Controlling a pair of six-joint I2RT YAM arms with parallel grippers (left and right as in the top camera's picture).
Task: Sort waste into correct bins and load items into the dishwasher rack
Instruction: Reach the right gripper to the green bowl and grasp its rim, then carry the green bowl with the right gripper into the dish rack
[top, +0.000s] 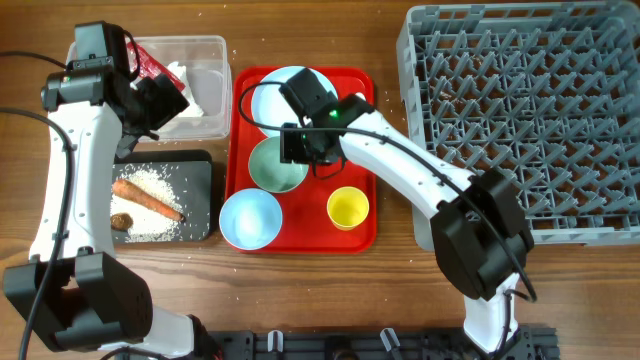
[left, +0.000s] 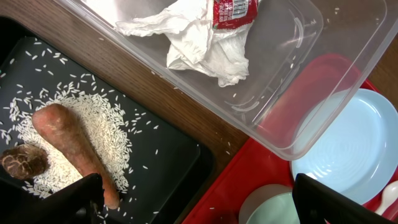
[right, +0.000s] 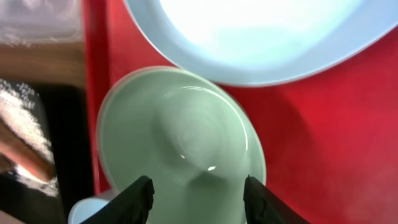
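Note:
The clear tub (top: 205, 55) holds the red wrapper (left: 233, 11) and the white napkin (left: 199, 46). The black tray (top: 200, 170) holds rice (left: 93, 124), the carrot stick (left: 68, 137) and the brown lump (left: 22, 162). My left gripper (left: 205, 208) is open and empty above the gap between the black tray and the red tray. My right gripper (right: 199, 199) is open just above the green bowl (right: 180, 137), its fingers over the bowl's right side. The blue plate (top: 268, 95), blue bowl (top: 250, 218) and yellow cup (top: 348, 208) sit on the red tray. A white spoon tip (left: 390, 194) lies by the plate.
The flat red tray (top: 365, 235) lies in the middle of the wooden table. The large grey rack (top: 520, 110) stands at the right with nothing in it. The clear tub and black tray stand at the left, one behind the other.

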